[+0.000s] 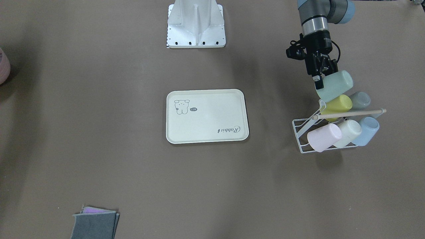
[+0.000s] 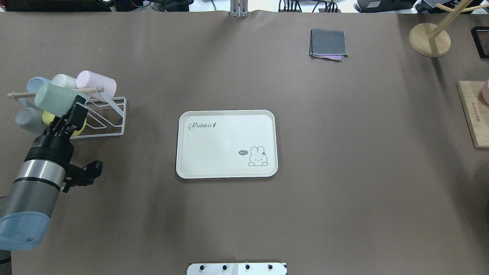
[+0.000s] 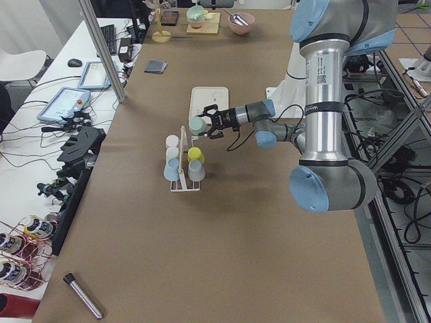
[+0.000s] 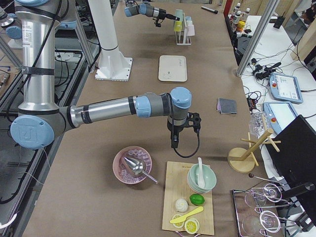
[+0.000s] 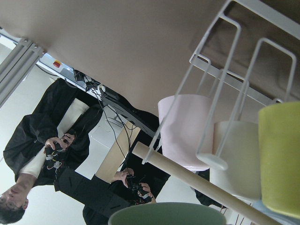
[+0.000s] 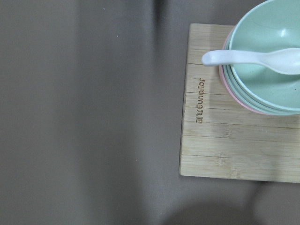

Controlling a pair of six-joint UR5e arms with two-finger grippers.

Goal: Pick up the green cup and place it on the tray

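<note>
Front-facing view: the left gripper (image 1: pixel 320 83) stands open, its fingers on either side of the green cup (image 1: pixel 336 86). The cup hangs tilted over the wire rack (image 1: pixel 302 134), just above the yellow-green cup (image 1: pixel 337 105); the tray (image 1: pixel 207 116) lies bare and well apart on the desk (image 1: pixel 99 132). A rim pinch on smooth plastic would seem to me a thin hold; a quick swing toward the tray could let the cup pivot or slip out.

Overhead view: the cup covers part of the rack's wooden bar (image 2: pixel 21 94); a low sideways pull could hook that bar or a wire prong and drag the rack with its load.

Exterior left view: the cup sits at the gripper's tip, higher than the racked cups; whether it is wholly free of its prong I cannot tell.

Exterior right view: the right gripper (image 4: pixel 174 142) hangs above the desk near the bamboo board (image 4: pixel 190 197), far from the carry path; whether it is wide or narrow I cannot tell.

Left wrist view: only the green rim shows at the bottom edge; the bar, the pink cup (image 5: pixel 185 129) and the cream cup (image 5: pixel 234 157) crowd just ahead, so a forward drift would knock them.

Right wrist view: the board and the stacked bowls (image 6: pixel 267 70) show, no fingers; I judge no hazard here.
</note>
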